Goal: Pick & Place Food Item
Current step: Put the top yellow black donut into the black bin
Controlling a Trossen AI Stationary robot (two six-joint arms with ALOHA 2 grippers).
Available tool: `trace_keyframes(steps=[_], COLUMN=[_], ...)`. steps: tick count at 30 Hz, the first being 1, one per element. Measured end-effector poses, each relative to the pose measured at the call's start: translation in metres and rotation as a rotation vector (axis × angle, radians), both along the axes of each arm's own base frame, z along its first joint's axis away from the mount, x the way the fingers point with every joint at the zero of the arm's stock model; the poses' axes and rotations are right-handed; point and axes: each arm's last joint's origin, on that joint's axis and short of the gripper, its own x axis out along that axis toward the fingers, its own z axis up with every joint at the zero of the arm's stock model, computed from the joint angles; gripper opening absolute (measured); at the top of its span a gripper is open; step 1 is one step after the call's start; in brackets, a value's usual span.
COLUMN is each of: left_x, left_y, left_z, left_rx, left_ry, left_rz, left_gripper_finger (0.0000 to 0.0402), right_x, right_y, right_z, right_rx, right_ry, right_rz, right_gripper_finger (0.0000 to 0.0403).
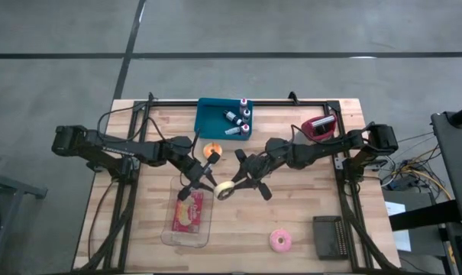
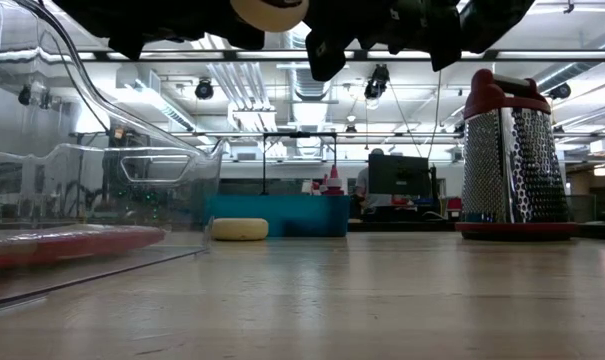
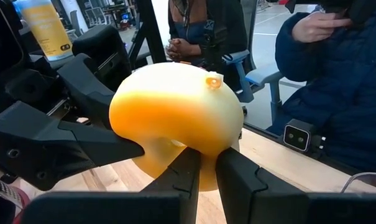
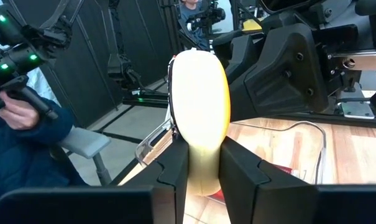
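- High view: the left gripper [image 1: 212,182] and the right gripper [image 1: 242,182] are meeting near the centre of the frame, above the wooden table [image 1: 292,210], and both are pinching the same pale yellow bagel [image 1: 224,189] from opposite sides.
- Left wrist view: the left gripper's fingers [image 3: 237,180] are clamping the bagel's [image 3: 175,115] lower rim, while the other arm's dark fingers are reaching in from the left edge of the frame.
- Right wrist view: the right gripper's fingers [image 4: 173,168] are squeezing the bagel [image 4: 199,121] edge-on, so it is standing upright in mid-frame (the left arm's dark body is filling the upper right).
- Low view: the bagel [image 2: 270,12] is hanging at the top edge of the frame, clear of the tabletop.
- A clear plastic container [image 1: 169,229] is lying in the lower left of the high view with a red packet [image 1: 189,213] inside it.
- A blue tray [image 1: 211,122] holding small bottles is sitting at upper centre; a second orange-topped bagel [image 1: 211,151] is resting just below it.
- A red-topped grater [image 1: 320,127] is standing at upper right, a pink doughnut [image 1: 280,241] is lying at lower centre-right, and a dark block [image 1: 334,237] is sitting beside it.
- People in dark jackets are showing beyond the table in both wrist views.
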Motion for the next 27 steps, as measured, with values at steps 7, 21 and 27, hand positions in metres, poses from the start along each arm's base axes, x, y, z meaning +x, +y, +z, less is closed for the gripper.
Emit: trace_keyframes(steps=[7, 21, 27], left_x=[-0.0004, -0.0002, -0.0008], left_y=[-0.0005, -0.0018, -0.0014], left_z=[-0.0005, 0.0008, -0.0023], left_rx=[-0.005, -0.010, -0.034], left_ry=[0.007, -0.004, 0.053], left_rz=[-0.013, -0.023, 0.001], left_gripper_finger=[0.0051, 0.0052, 0.0106], right_x=[0.0000, 0.0000, -0.0001], right_y=[0.0000, 0.0001, 0.0001], right_z=[0.0000, -0.0001, -0.0005], right_rx=[0.000, 0.000, 0.000], right_ry=[0.000, 0.001, 0.005], right_rz=[0.000, 0.000, 0.000], right_gripper_finger=[0.0076, 0.0076, 0.0074])
